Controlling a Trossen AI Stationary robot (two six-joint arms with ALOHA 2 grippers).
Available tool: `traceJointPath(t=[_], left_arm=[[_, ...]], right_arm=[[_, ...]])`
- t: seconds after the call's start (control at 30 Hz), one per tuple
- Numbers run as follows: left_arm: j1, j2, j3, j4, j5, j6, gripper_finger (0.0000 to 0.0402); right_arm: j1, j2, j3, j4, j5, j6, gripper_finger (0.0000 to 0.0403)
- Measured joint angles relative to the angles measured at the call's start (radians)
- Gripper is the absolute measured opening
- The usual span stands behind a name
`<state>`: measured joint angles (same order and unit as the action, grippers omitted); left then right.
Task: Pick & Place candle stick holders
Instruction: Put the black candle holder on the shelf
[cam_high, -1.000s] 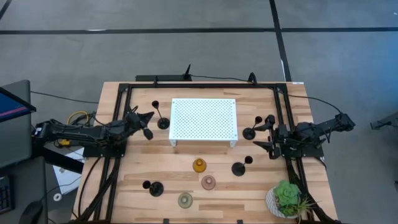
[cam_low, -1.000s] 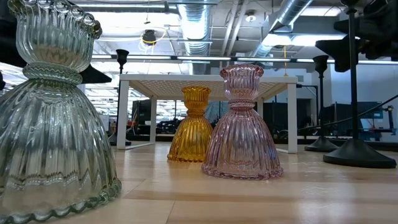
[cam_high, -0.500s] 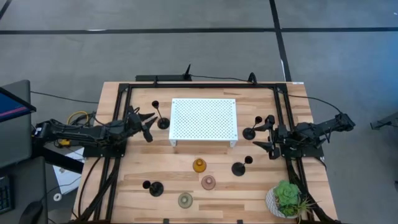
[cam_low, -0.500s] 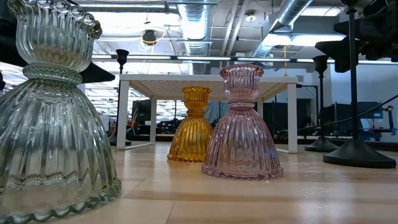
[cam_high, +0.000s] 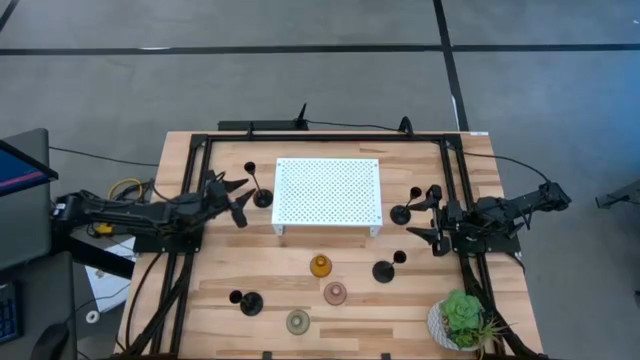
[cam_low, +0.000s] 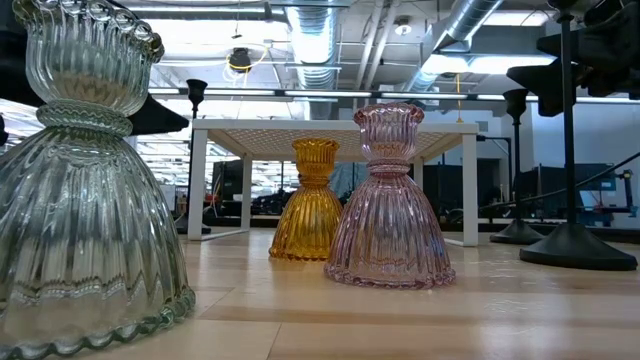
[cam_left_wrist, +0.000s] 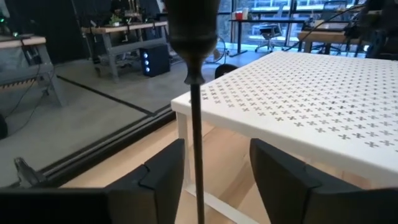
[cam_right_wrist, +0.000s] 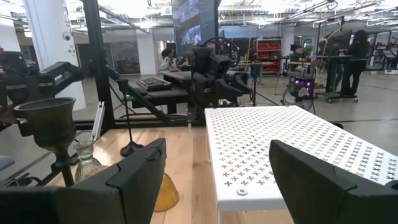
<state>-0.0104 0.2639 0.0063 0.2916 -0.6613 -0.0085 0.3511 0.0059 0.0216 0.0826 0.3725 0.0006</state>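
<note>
A black candle stick holder (cam_high: 261, 197) stands on its disc base just left of the white perforated platform (cam_high: 328, 192). My left gripper (cam_high: 239, 201) is open. Its fingers point at the holder's thin stem (cam_left_wrist: 198, 155) without touching it. My right gripper (cam_high: 421, 216) is open right of the platform, beside a second black holder (cam_high: 400, 214), whose cup (cam_right_wrist: 53, 123) shows outside the fingers. Two more black holders (cam_high: 383, 270) (cam_high: 249, 303) stand nearer the front, with the amber (cam_high: 320, 266), pink (cam_high: 335, 293) and pale green (cam_high: 298, 321) glass ones.
A green potted plant (cam_high: 462, 320) sits at the near right corner. Black frame rails (cam_high: 190, 230) run along the table's left, right and far sides. The low view looks past the glass holders (cam_low: 390, 200) and under the platform (cam_low: 335, 128).
My left gripper has opened near the black holder's stem. The holder stays upright on its base left of the platform. The gripper is still just short of the stem.
</note>
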Motion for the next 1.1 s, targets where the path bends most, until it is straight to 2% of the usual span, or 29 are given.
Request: traceJointPath(t=[0.2,0.5,0.63,0.73,1.1], left_arm=[[0.042,0.143,0.0,0.171,0.0,-0.015,0.02],[0.092,0.32,0.0,0.351,0.0,-0.016,0.0189],[0.105,0.377,0.001,0.445,0.0,-0.017,0.0181],[0.112,0.408,0.002,0.483,0.0,-0.016,0.0174],[0.111,0.419,0.002,0.495,0.0,-0.034,0.0122]], right_arm=[[-0.001,0.0,0.0,0.0,0.002,0.0,0.0276],[-0.001,0.0,0.0,0.001,0.004,0.0,0.0276],[0.0,0.0,0.0,0.001,0.067,-0.001,0.0276],[0.0,0.0,0.0,0.001,0.105,-0.001,0.0276],[0.0,0.0,0.0,0.008,0.105,0.0,0.0276]])
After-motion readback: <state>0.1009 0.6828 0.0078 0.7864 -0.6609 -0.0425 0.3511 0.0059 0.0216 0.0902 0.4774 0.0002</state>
